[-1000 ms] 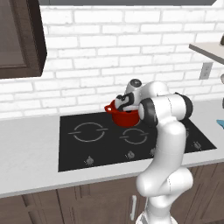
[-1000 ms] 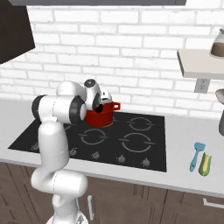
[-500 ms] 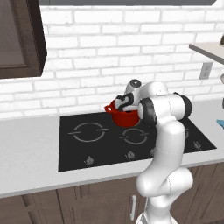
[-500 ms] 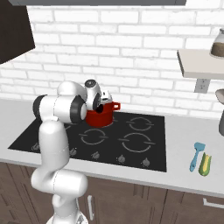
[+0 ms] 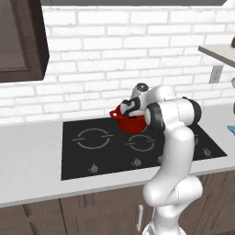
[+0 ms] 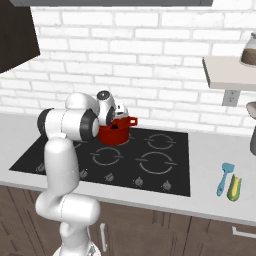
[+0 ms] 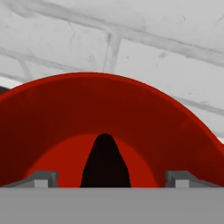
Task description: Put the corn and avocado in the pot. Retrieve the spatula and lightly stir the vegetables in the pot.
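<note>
Hovering hand point(image 7: 107, 181) above avocado point(image 7: 105, 164)

White brick wall point(image 5: 114, 55) — dark cabinets point(image 5: 23, 41), grey counter point(image 5: 27, 156).

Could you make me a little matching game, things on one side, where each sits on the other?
Things:
1. pot
2. corn
3. avocado
4. claw

Places:
a. on the counter right of the stove, beside the blue spatula
b. on a back burner of the stove
c. between the claw's tips, inside the pot
d. reaching into the pot's mouth

Pairs: 1-b, 2-a, 3-c, 4-d
</note>
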{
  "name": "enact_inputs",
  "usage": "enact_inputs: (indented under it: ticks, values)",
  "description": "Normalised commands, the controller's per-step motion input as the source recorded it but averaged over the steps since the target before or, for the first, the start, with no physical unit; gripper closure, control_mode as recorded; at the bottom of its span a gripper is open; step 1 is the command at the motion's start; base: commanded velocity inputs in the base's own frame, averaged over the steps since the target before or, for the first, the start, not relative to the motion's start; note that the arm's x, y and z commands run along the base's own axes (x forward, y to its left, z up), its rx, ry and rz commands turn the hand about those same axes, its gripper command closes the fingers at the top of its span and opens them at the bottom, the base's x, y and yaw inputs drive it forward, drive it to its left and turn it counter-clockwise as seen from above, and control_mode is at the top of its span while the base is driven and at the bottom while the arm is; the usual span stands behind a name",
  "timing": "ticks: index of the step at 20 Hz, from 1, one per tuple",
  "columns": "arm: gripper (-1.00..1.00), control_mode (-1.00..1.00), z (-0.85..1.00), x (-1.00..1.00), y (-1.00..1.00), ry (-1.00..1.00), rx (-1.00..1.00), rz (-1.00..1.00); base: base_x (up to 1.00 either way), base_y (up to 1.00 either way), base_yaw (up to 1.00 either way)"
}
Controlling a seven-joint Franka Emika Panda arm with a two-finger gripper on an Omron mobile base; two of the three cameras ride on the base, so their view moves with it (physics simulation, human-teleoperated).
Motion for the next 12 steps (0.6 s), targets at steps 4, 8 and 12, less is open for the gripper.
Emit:
enact_inputs:
  ticks: [4,8,12]
  values:
    - [-1.00,-1.00,0.43,-0.04,0.00,0.00,-0.08,-0.02,0.00,0.00,0.00]
    - [-1.00,-1.00,0.86,-0.32,-0.12,0.00,-0.08,-0.15,0.00,0.00,0.00]
    - [-1.00,-1.00,0.84,-0.45,-0.03,-0.07,-0.09,-0.15,0.00,0.00,0.00]
